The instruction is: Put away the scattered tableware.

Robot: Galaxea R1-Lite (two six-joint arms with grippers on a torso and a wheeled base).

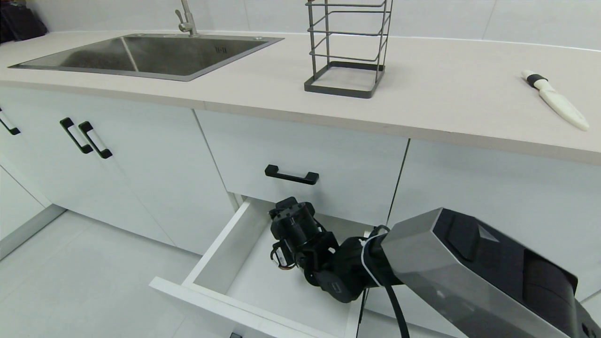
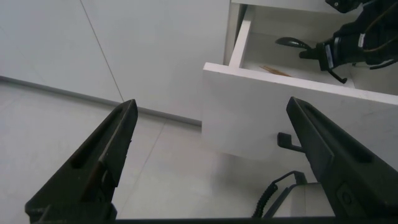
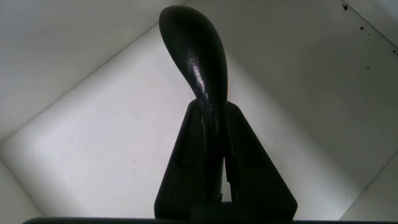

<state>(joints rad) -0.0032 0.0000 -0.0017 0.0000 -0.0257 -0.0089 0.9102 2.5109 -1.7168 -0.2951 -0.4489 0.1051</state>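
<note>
a brushed steel sink (image 1: 155, 54) with a chrome faucet (image 1: 187, 19) is sunk into the left end of the smooth beige countertop (image 1: 446, 84). below it are flat white cabinet doors with black bar handles (image 1: 86, 137).

the left gripper (image 2: 211, 106) hangs over pale floor tiles, just out from the open drawer's front, its dark angular fingers (image 2: 112, 146) spread wide and holding nothing.

the bottom drawer (image 1: 213, 256), white and boxy, is pulled out beneath a closed drawer with a black handle (image 1: 291, 175). thin tan sticks (image 2: 278, 70) lie on its floor. the right arm bends down from the lower right, wrist inside the drawer. the right gripper (image 3: 211, 112) has its fingers pressed together on the handle of a glossy black spoon (image 3: 194, 56), whose oval bowl juts past the fingertips above the drawer floor.

on the counter, a dark grey wire rack (image 1: 338, 90) with a square base stands upright. well to its right lies a knife (image 1: 556, 99), cream with a black band.
</note>
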